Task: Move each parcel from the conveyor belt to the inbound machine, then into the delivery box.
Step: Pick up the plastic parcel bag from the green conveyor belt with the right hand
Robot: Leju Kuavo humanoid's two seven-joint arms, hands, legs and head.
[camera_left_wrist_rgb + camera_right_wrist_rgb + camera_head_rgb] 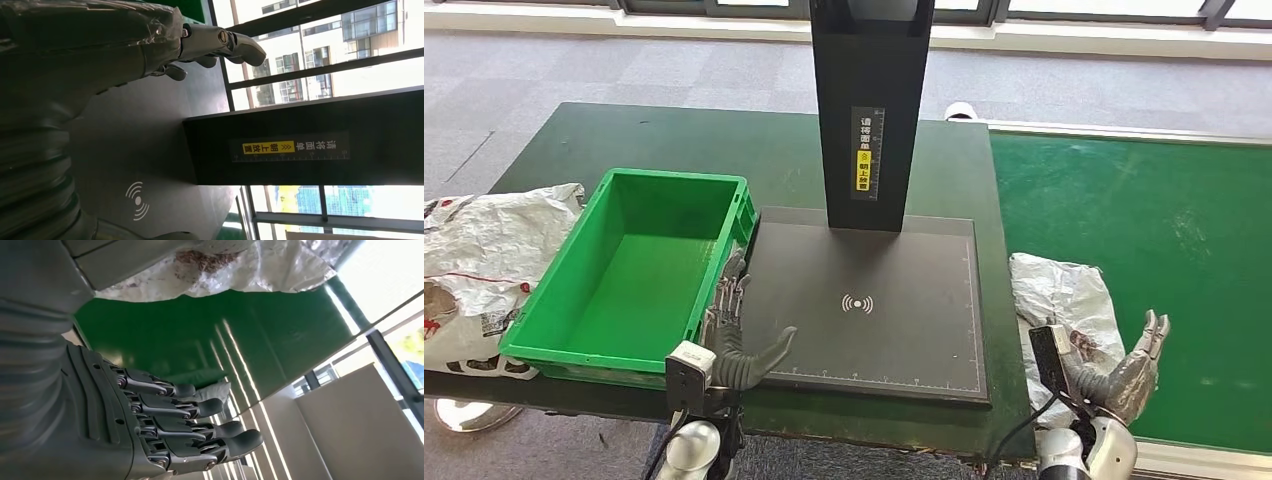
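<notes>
- The left hand (736, 330) hovers with fingers spread and nothing in its grasp, over the near left corner of the inbound machine (874, 310), its fingertips reaching toward the rim of the delivery box (639, 270) just beside it.
- The right hand (1129, 375) is likewise released, fingers apart and pointing up, at the near edge of the conveyor belt (1154, 260); a crumpled silver-white parcel (1064, 295) lies just ahead and to its inner side, straddling the belt's left edge next to the machine. Whether the hand touches the parcel cannot be told.
- In the right wrist view the fingers (200, 420) stand free above the green belt, with the parcel's foil just beside the wrist.
- The machine's flat dark plate, marked with a white wireless symbol (857, 304), lies bare between the two hands; its black upright column (871, 110) rises at the far edge, bearing a yellow label.
- The green box sits open-topped at the left hand's outer side, its interior unoccupied.
- Beyond the box, further parcels (479, 260) in white wrap are heaped at the bench's (674, 140) left end.
- The dark green bench stands on grey carpet (544, 70), with window frames along the far wall.
</notes>
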